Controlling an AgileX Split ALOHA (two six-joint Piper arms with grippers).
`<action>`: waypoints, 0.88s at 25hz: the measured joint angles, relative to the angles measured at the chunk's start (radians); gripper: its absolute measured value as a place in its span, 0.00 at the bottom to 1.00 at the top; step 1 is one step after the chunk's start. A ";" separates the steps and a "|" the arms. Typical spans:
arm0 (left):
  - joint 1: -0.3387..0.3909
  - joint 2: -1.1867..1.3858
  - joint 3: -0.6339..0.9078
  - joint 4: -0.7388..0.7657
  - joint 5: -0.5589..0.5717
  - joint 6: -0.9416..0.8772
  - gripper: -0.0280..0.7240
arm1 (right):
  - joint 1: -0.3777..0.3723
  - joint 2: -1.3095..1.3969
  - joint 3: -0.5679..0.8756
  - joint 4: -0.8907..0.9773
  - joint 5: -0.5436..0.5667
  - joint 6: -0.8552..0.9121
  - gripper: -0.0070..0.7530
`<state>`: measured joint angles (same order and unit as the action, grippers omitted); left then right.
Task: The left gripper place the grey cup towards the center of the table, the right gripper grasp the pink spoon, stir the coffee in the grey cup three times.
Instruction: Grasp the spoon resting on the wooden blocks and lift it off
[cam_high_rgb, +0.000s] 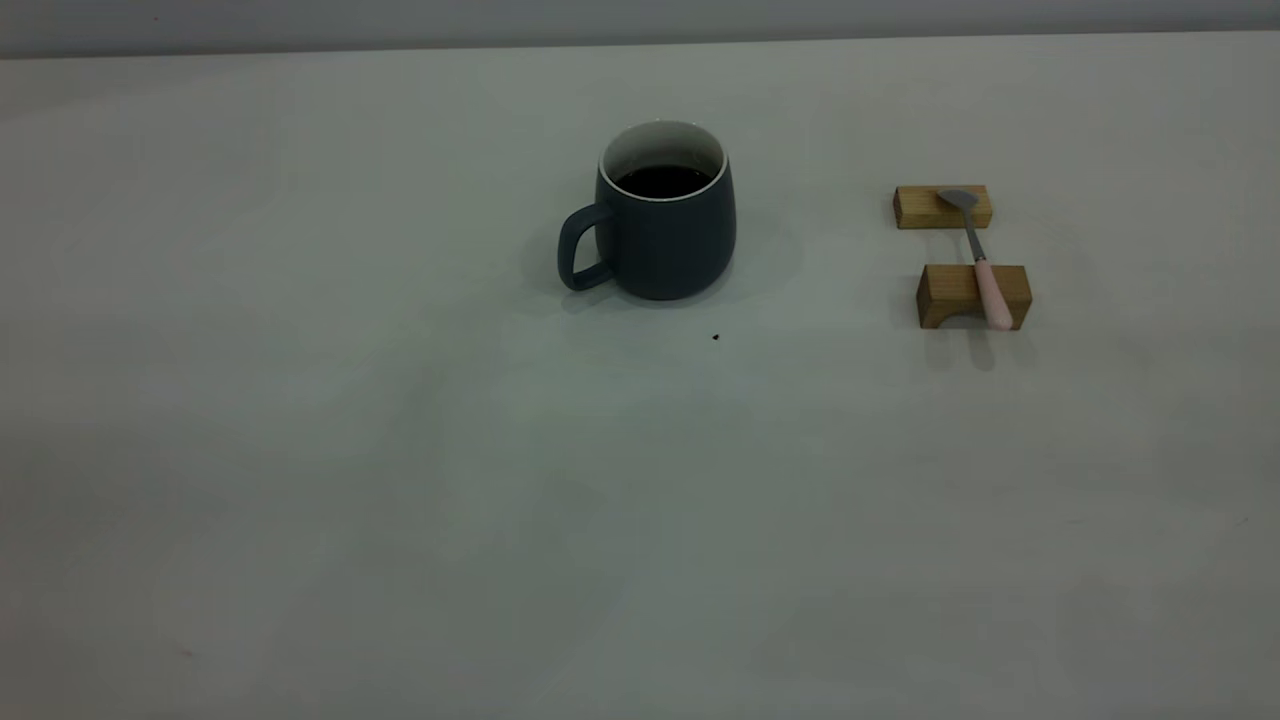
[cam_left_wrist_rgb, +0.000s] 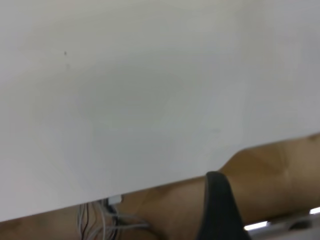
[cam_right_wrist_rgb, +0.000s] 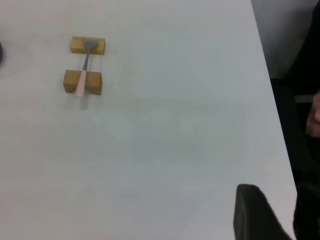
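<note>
- Grey cup (cam_high_rgb: 665, 215) upright on desk (cam_high_rgb: 400, 500), just 12 o'clock of centre, handle toward 9 o'clock, coffee (cam_high_rgb: 662, 181) inside.
- Pink spoon (cam_high_rgb: 978, 255) bridging two wooden blocks (cam_high_rgb: 972, 295) at 3 o'clock of cup, untouched.
- Left gripper (cam_left_wrist_rgb: 217, 210), right gripper (cam_right_wrist_rgb: 255, 215): off near edge; left fingers' opening cannot tell, right part open.
- Advised: approach cup body level, avoid tilting or spilling.

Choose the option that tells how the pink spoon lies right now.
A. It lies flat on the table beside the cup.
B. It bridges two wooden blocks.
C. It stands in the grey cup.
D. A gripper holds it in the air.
B: the pink spoon rests with its bowl on the far wooden block and its handle on the near wooden block, apart from the grey cup.
</note>
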<state>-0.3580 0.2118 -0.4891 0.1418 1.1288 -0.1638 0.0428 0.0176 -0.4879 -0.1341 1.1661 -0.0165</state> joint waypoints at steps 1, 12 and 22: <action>0.024 -0.016 0.000 -0.003 0.001 0.000 0.79 | 0.000 0.000 0.000 0.000 0.000 0.000 0.32; 0.403 -0.228 0.000 -0.005 0.008 0.001 0.79 | 0.000 0.000 0.000 -0.083 -0.043 0.000 0.32; 0.439 -0.231 0.000 -0.006 0.012 0.001 0.79 | 0.000 0.000 0.000 0.001 -0.158 0.007 0.32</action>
<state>0.0812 -0.0188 -0.4891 0.1356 1.1405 -0.1628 0.0428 0.0176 -0.4879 -0.1330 1.0082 -0.0091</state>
